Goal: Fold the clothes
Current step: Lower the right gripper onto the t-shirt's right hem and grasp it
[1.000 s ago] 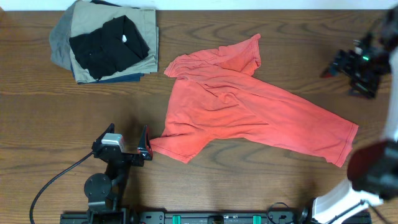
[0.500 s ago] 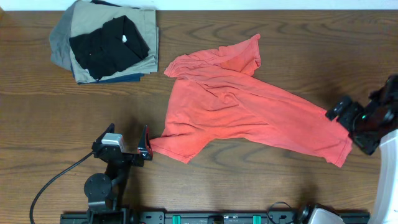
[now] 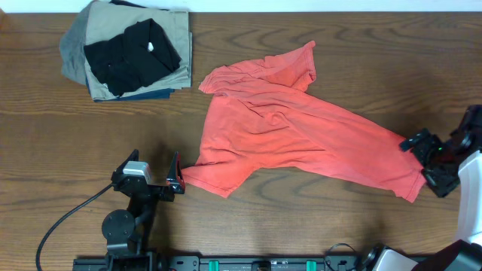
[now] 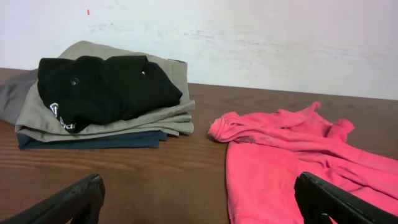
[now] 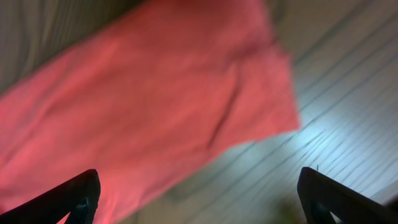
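Observation:
The coral-red T-shirt [image 3: 294, 135] lies crumpled and spread across the middle of the table, one sleeve toward the back and its hem end at the right front. My left gripper [image 3: 178, 175] rests low at the shirt's near left corner, open and empty; its wrist view shows the shirt [image 4: 292, 168] between and beyond the fingers [image 4: 199, 205]. My right gripper [image 3: 426, 156] is open just at the shirt's right edge, over the corner; its wrist view shows the blurred red cloth [image 5: 143, 106] between the spread fingers [image 5: 199, 202].
A stack of folded garments [image 3: 128, 53], black on khaki on grey and navy, sits at the back left, also visible in the left wrist view [image 4: 99, 93]. A black cable [image 3: 64, 222] runs from the left arm's wrist. A white wall [image 4: 249, 37] lies behind the table.
My right arm has swung from the back right of the table down to the shirt's right corner. The left arm and the shirt have not moved.

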